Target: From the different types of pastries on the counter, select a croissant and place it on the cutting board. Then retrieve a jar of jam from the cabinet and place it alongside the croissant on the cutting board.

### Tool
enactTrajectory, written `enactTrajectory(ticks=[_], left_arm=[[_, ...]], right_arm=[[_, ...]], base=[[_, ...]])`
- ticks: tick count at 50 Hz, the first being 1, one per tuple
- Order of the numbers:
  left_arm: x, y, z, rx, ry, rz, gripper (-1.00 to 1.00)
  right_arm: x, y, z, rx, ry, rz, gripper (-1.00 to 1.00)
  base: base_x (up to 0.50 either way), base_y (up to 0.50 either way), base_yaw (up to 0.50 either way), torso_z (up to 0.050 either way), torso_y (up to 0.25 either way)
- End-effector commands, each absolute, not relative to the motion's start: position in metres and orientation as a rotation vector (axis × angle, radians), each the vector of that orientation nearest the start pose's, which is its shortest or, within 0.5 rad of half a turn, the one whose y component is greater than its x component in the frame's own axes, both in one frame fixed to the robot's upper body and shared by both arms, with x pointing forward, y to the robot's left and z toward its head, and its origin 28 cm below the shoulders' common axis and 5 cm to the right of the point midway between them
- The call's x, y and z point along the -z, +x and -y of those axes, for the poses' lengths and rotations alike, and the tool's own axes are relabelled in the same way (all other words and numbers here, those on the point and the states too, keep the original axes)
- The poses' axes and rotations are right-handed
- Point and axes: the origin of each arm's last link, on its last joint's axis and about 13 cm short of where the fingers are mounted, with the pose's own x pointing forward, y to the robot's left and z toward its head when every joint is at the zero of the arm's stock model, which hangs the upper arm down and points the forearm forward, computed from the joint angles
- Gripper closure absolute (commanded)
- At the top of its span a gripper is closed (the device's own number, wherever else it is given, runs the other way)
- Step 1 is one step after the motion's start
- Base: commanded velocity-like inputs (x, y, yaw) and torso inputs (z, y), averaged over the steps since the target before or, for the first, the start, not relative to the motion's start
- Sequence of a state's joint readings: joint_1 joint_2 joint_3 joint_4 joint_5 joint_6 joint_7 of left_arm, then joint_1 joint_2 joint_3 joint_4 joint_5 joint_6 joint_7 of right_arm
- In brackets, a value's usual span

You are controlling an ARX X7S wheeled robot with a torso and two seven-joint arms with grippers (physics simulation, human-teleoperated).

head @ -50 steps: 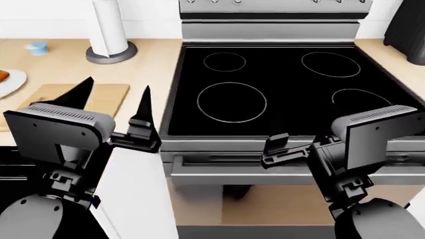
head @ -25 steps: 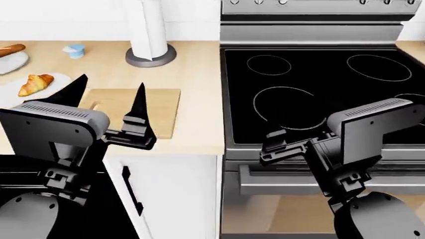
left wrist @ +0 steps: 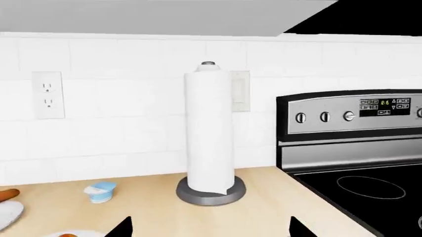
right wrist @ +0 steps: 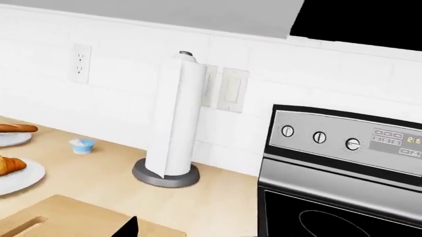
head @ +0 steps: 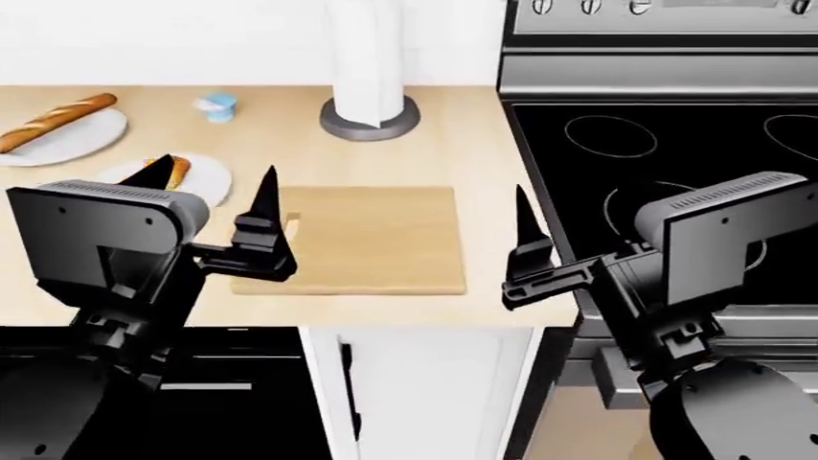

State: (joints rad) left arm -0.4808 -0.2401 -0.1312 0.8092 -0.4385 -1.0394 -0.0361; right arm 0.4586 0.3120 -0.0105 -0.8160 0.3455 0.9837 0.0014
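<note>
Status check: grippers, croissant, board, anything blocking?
Left gripper and right gripper open, empty. Croissant on its white plate, untouched. Cutting board bare. Left gripper partly hides croissant in head view; no jam jar visible.

Head cam sits high, looking forward and down over both arms onto the tabletop (head: 153, 287), board (head: 364, 240) centred. Both wrist cams sit low, near tabletop level, facing the back wall almost level. All three share the paper towel roll (head: 368, 57) (left wrist: 209, 131) (right wrist: 170, 133), stove (head: 665, 144) (left wrist: 349, 148) (right wrist: 336, 163) and blue cup (head: 216, 104) (left wrist: 101, 191) (right wrist: 82, 145). Right wrist also catches the board corner.
</note>
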Motion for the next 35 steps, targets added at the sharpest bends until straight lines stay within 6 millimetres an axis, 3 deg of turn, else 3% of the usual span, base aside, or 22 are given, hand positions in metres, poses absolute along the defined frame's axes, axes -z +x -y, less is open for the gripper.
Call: enactTrajectory(ticks=[1, 10, 22, 35], left_arm=[[-0.225, 0.22, -0.241, 0.187, 0.005, 0.193, -1.0], [-0.245, 0.215, -0.246, 0.195, 0.018, 0.235, -1.0], [-0.254, 0.213, -0.249, 0.18, 0.037, 0.247, -1.0], [-0.258, 0.21, -0.25, 0.18, 0.047, 0.255, -1.0]], right_arm=[[-0.219, 0.221, 0.125, -0.226, -0.153, 0.256, -1.0], [-0.241, 0.216, 0.127, -0.249, -0.158, 0.267, -1.0], [-0.256, 0.21, 0.129, -0.222, -0.165, 0.293, -1.0], [-0.265, 0.206, 0.132, -0.188, -0.157, 0.3, -1.0]], base=[[0.24, 0.49, 0.0, 0.0, 0.0], [0.34, 0.37, 0.0, 0.0, 0.0], [0.43, 0.24, 0.0, 0.0, 0.0], [0.23, 0.49, 0.0, 0.0, 0.0]])
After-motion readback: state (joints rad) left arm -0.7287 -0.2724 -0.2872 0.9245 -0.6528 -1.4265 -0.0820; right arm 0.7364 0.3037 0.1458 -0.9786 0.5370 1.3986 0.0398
